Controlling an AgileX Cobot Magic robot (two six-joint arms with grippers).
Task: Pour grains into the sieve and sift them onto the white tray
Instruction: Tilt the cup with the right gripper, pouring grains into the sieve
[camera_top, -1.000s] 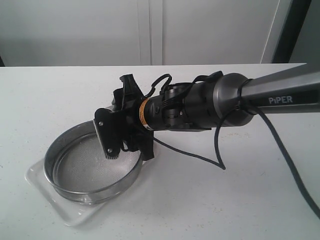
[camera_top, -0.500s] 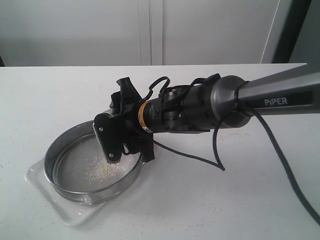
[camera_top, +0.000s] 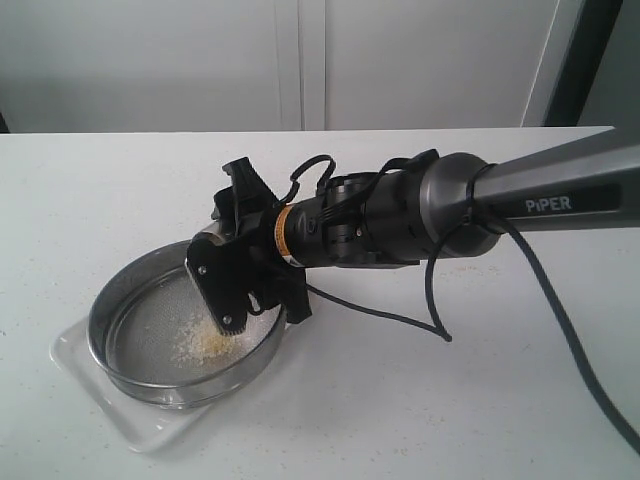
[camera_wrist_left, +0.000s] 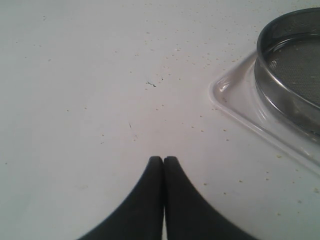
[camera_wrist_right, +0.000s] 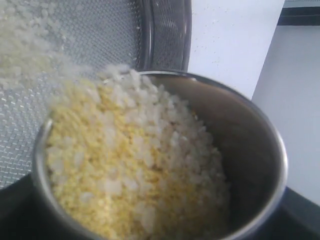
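Sieve (camera_top: 110, 345) sits on the white tray (camera_top: 82, 362), left of middle, toward the table's (camera_top: 450, 400) near edge. Right claw (camera_top: 260, 300) hangs over the sieve's right rim, clamped on a small steel cup (camera_wrist_right: 250, 150) that is tipped toward the mesh. Grains (camera_top: 205, 345) lie in a small heap directly under the claw. The arm hides the sieve's far right rim. Left claw (camera_wrist_left: 163, 161) has its fingers pressed together and holds nothing, near the tray's corner. Grains are yellow granules mixed with whitish rice-like bits, and stray specks dot the table.
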